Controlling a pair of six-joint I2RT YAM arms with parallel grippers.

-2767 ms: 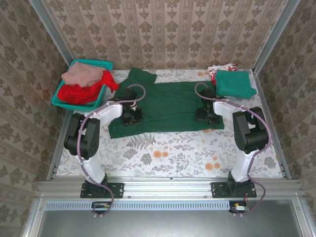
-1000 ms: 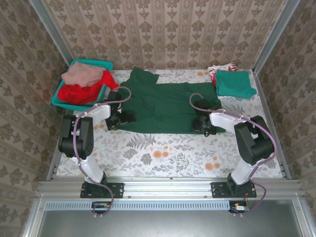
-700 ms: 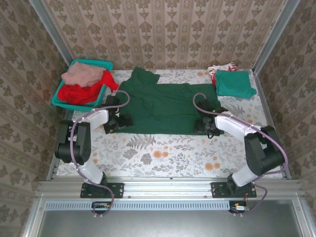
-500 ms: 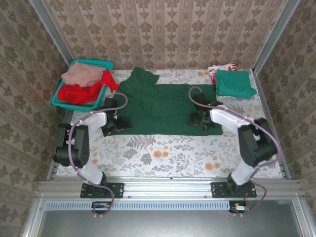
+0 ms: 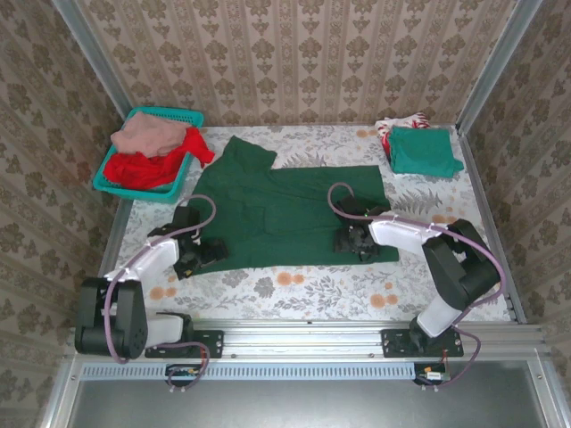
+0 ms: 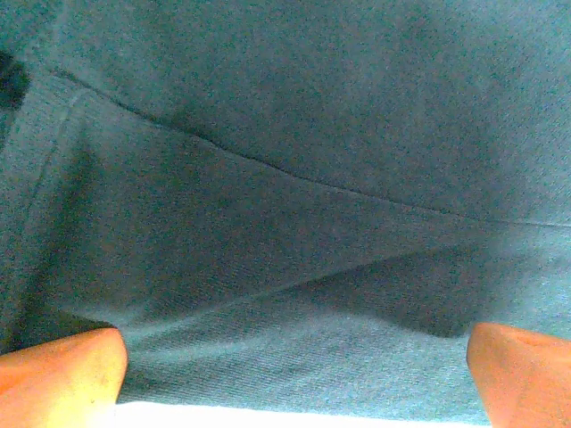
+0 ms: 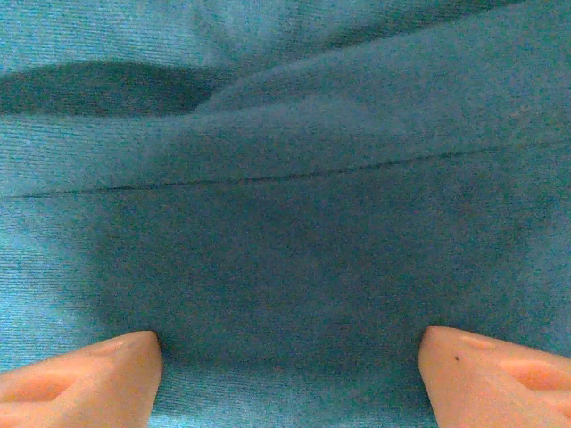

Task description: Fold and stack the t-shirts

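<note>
Dark green t-shirt (image 5: 285,205) lies spread on the bench (image 5: 294,287); left claw (image 5: 203,253) and right claw (image 5: 350,241) both gape wide at its near edge.

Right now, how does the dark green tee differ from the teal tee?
Dark green tee lies spread flat mid-table; teal tee is folded small at the far right corner. Dark green tee has the left gripper and right gripper open at its near edge; teal tee has none near. Both are plain, on the table.
</note>
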